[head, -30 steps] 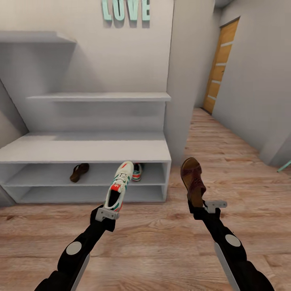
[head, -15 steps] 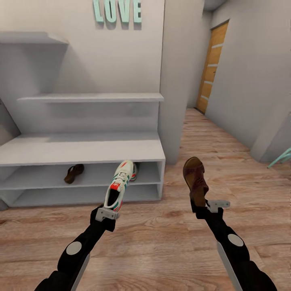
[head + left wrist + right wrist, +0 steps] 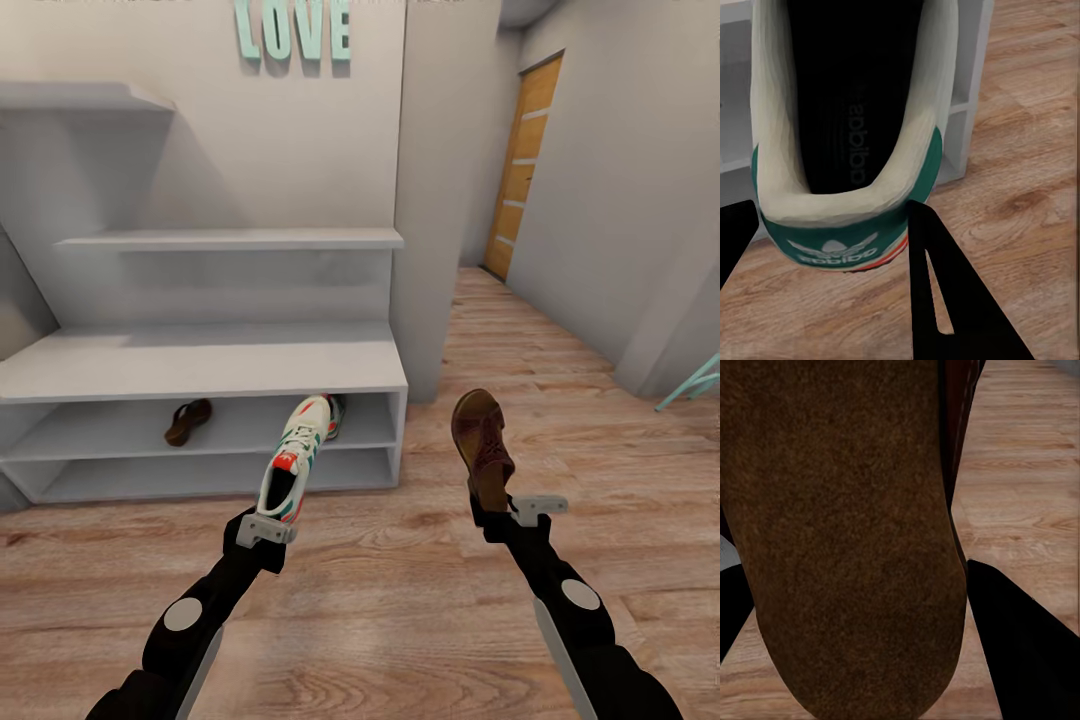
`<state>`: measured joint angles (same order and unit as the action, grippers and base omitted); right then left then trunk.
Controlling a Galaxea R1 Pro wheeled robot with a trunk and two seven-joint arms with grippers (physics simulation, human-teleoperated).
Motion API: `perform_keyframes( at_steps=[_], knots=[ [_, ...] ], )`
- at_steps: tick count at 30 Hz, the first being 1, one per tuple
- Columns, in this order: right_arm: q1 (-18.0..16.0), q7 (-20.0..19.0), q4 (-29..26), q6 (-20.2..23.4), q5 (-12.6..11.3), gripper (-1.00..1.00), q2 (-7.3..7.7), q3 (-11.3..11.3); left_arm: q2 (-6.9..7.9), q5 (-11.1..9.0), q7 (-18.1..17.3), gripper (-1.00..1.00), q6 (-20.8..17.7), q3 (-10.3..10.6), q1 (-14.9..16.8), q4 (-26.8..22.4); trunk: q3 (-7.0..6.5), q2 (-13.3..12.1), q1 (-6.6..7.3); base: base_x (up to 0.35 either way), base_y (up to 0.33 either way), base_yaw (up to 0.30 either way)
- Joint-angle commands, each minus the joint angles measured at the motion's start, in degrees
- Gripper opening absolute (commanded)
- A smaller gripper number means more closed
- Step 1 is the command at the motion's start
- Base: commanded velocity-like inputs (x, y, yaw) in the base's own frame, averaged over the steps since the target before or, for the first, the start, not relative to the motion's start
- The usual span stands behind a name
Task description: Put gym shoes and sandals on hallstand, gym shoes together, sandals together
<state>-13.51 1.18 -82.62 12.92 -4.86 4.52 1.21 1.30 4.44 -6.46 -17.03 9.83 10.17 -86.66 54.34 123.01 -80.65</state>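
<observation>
Before the hallstand (image 3: 200, 365), left pincer (image 3: 268, 525) clamped on gym shoe (image 3: 294, 462), right pincer (image 3: 497, 517) clamped on sandal (image 3: 480, 445)

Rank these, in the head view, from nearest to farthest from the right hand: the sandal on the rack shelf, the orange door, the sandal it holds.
1. Held sandal, gripped in the right hand.
2. Shelf sandal, inside the hallstand's upper slot, toward its left.
3. Orange door, far down the corridor on the right.
</observation>
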Motion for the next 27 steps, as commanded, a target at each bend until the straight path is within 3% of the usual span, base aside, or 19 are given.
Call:
perform_keyframes(
  at_steps=[1, 13, 27],
  knots=[
    [-0.02, 0.14, -0.08, 0.27, -0.50, -1.00, 0.05, 0.09, 0.02, 0.48, -0.22, -1.00, -0.30, 0.02, 0.03, -0.09, 0.05, 0.03, 0.04, -0.292, 0.000, 0.000],
    [-0.02, 0.14, -0.06, 0.30, -0.50, -1.00, 0.05, 0.09, 0.02, 0.40, -0.22, -1.00, -0.28, -0.12, 0.03, -0.09, 0.05, 0.03, 0.04, -0.051, 0.000, 0.000],
    [-0.02, 0.14, -0.05, 0.29, -0.50, -1.00, 0.05, 0.08, 0.02, 0.39, -0.22, -1.00, -0.28, -0.59, 0.03, -0.11, 2.56, 5.64, -3.04, 0.000, 0.000, 0.000]
  ],
)
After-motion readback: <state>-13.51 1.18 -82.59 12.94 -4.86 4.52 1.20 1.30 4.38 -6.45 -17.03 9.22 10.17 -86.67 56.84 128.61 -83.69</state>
